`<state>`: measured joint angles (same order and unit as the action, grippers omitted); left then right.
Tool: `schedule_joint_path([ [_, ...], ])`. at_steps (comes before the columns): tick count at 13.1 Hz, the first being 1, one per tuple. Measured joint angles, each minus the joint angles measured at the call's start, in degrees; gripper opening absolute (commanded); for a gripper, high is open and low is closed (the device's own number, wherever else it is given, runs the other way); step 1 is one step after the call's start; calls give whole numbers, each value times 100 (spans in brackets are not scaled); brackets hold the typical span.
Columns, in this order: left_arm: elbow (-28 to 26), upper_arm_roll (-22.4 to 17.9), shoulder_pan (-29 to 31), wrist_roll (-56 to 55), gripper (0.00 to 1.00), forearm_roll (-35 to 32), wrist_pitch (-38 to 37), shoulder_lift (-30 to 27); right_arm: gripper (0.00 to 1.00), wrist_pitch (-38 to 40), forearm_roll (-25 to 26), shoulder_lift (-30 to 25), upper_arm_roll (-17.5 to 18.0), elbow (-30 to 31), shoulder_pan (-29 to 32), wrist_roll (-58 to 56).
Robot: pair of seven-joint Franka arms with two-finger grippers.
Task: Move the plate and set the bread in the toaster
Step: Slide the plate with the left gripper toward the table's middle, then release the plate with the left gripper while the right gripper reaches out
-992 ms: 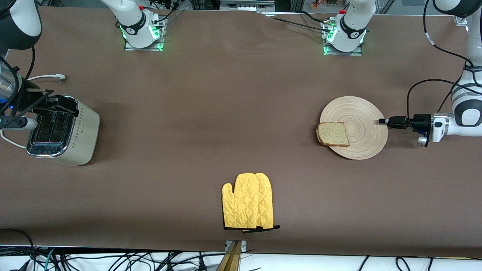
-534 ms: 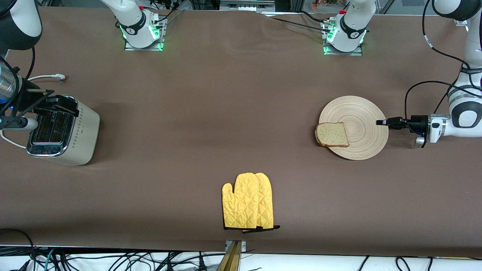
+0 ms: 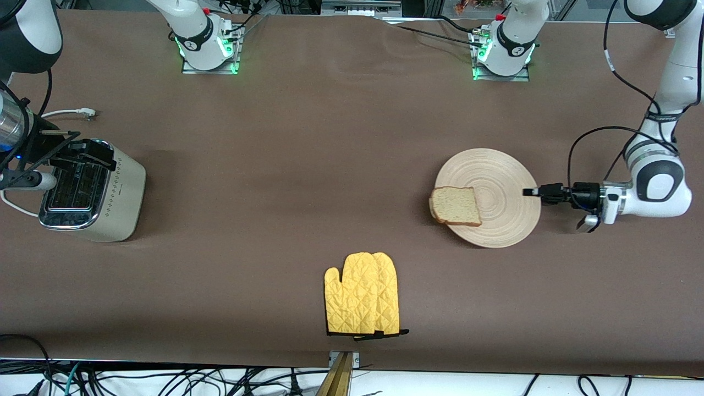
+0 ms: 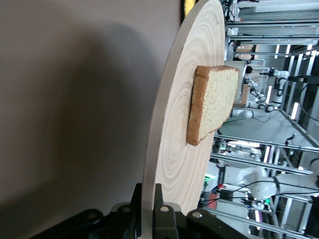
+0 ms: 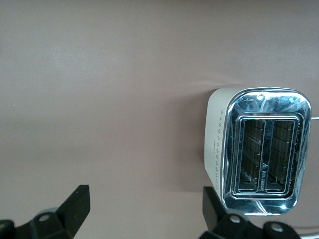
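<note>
Left claw (image 3: pixel 532 192) clamps the plate (image 4: pixel 169 149) rim, clearest from its wrist; right claw (image 5: pixel 144 209) gapes.

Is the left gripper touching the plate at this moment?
Touching. The left wrist view shows the left gripper clamped shut on the plate's rim, with the bread lying on top.

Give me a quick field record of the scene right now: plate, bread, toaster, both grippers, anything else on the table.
plate: held above the table toward the left arm's end, gripped at its rim
bread: on the plate, overhanging the edge toward the toaster
toaster: at the right arm's end, both slots empty
left gripper: shut on the plate's rim
right gripper: open, above the table beside the toaster, waiting
mitt: yellow, nearer the front camera than the plate, untouched
</note>
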<state>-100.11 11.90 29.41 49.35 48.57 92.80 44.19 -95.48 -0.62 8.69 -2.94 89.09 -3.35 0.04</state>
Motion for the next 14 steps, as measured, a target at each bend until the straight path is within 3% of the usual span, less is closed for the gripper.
schedule_joint_path([
  [6, -12, 37, -1442, -112, 0, 791, 105, 399, 100, 0, 7, 217, -14, 1, 24, 0],
  [11, 43, 39, -2891, -110, 2, 1794, 1516, 643, 100, 3, 33, 283, -31, 0, 125, 0],
  [12, 64, 38, -3011, -115, 55, 1918, 1596, 643, 100, 4, 34, 308, -32, 0, 131, 0],
  [13, 72, 37, -3056, -120, 100, 1943, 1647, 645, 100, 6, 34, 334, -27, 0, 129, 0],
  [14, 73, 37, -3049, -121, 100, 1960, 1636, 646, 100, 10, 33, 365, -14, 1, 126, 0],
])
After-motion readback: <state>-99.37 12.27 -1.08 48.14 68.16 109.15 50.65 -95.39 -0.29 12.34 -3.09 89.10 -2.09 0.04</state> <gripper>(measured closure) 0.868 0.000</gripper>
